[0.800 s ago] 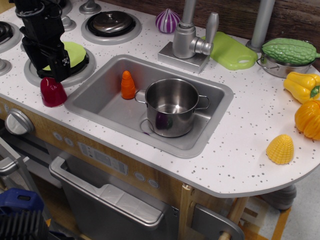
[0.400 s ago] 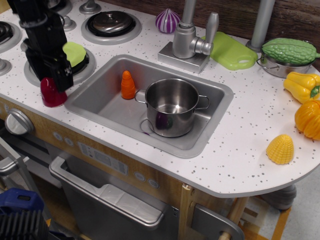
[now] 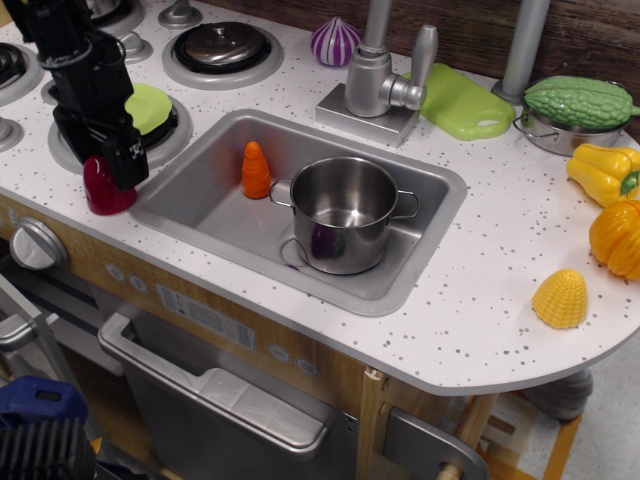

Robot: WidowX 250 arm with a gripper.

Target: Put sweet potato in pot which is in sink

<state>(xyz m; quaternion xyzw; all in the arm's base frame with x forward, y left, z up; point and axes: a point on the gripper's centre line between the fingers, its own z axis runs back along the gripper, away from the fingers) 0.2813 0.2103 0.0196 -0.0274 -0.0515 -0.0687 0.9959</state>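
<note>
The dark red sweet potato [image 3: 99,190] stands on the white speckled countertop, just left of the sink [image 3: 200,195]. My black gripper [image 3: 112,168] has come down over its top. One finger [image 3: 128,162] covers the toy's upper right side, and the jaws look open around it. The shiny steel pot [image 3: 342,214] stands upright in the middle of the sink, empty apart from reflections.
An orange carrot toy [image 3: 256,170] stands in the sink left of the pot. The faucet [image 3: 376,82] and a purple onion [image 3: 335,41] are behind the sink. A green disc [image 3: 152,104] lies on the burner behind my gripper. Yellow and orange vegetables [image 3: 604,172] and a pan [image 3: 545,135] sit at the right.
My gripper has moved down, from above the burner onto the top of the sweet potato. The toy has not moved.
</note>
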